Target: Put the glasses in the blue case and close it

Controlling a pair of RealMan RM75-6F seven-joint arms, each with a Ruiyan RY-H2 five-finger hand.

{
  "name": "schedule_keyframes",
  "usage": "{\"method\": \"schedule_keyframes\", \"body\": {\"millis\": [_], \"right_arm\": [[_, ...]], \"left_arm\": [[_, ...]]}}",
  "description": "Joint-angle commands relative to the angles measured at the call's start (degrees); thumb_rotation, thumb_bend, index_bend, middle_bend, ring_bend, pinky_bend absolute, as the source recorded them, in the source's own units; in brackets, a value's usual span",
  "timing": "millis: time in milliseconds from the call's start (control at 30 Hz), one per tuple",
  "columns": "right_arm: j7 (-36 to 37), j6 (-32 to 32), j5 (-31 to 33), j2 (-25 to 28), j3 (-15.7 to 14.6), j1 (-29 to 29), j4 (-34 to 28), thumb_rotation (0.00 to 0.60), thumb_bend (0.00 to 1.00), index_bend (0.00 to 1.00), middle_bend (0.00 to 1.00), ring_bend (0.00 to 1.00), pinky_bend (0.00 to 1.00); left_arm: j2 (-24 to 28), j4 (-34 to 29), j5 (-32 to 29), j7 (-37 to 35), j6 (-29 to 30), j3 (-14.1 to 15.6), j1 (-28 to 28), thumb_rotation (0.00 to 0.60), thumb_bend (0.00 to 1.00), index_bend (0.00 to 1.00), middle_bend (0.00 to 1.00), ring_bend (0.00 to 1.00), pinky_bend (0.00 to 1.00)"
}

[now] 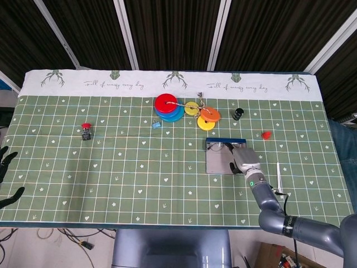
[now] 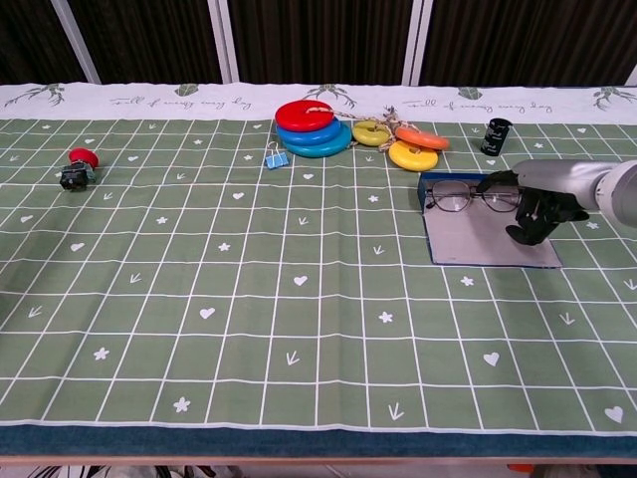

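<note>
- Your right hand [image 2: 537, 207] sits over the right part of the open blue case [image 2: 488, 244], fingers curled down, and it rests at the right end of the glasses [image 2: 468, 198] — the frame is not in its grip.
- From the head view the same hand [image 1: 244, 159] covers the right side of the case [image 1: 218, 162], so only part of the glasses [image 1: 218, 147] shows at the case's far edge.
- The glasses are at the back of the case, lenses toward the blue rear rim; whether they touch the grey lining I cannot tell.
- The case lies flat on the green gridded worktop [image 2: 249, 279], lid not folded over.
- Your left hand [image 1: 6, 173] shows only at the far left edge of the head view, off the cloth, fingers spread apart and holding nothing.
- Beyond the case, a stack of red and blue discs [image 2: 314, 127] lies beside yellow and orange rings [image 2: 403, 144] tied with cord.
- A small blue binder clip [image 2: 276, 157] rests just in front of the disc stack.
- A black cylinder [image 2: 496, 136] stands upright near the far right — well apart from the case.
- A red-topped button [image 2: 78, 167] sits at the far left of the cloth.
- In the head view, a small red piece [image 1: 266, 134] lies right of the case, and a white stick [image 1: 279, 177] lies right of your forearm.
</note>
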Motion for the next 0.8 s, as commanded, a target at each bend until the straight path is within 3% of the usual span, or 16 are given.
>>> {"method": "schedule_keyframes", "body": {"millis": [33, 400, 533, 600, 733, 800], "right_arm": [[-0.47, 0.74, 0.94, -0.16, 0.07, 0.19, 0.47, 0.6, 0.61, 0.06, 0.8, 0.93, 0.9], [0.78, 2.38, 0.86, 2.27, 0.89, -0.5, -3.2, 0.6, 0.6, 0.05, 0.8, 0.92, 0.9], [1.95, 4.22, -2.38, 4.71, 0.74, -1.69, -7.41, 0.6, 0.5, 0.06, 0.73, 0.87, 0.88], [2.41, 5.01, -4.48, 6.12, 0.22, -2.44, -9.79, 0.6, 0.43, 0.06, 0.64, 0.78, 0.8], [3.69, 6.99, -10.28, 7.57, -1.18, -4.16, -12.43, 0.6, 0.3, 0.08, 0.41, 0.5, 0.37], [4.5, 8.23, -13.52, 7.47, -2.02, -5.12, -12.32, 0.6, 0.25, 0.09, 0.33, 0.36, 0.27]], "left_arm": [[0.06, -0.12, -0.03, 0.14, -0.1, 0.07, 0.01, 0.6, 0.24, 0.11, 0.0, 0.0, 0.0], [0.21, -0.49, -0.33, 0.58, -0.38, 0.12, 0.02, 0.6, 0.24, 0.11, 0.0, 0.0, 0.0], [0.26, -0.57, -0.6, 0.8, -0.63, 0.15, 0.01, 0.6, 0.24, 0.11, 0.0, 0.0, 0.0], [0.28, -0.66, -0.71, 1.03, -0.84, 0.19, -0.03, 0.6, 0.24, 0.11, 0.0, 0.0, 0.0], [0.19, -0.81, -0.59, 1.4, -0.93, 0.3, -0.06, 0.6, 0.24, 0.11, 0.0, 0.0, 0.0], [0.14, -0.83, -0.62, 1.53, -0.91, 0.32, -0.04, 0.6, 0.24, 0.11, 0.0, 0.0, 0.0]]}}
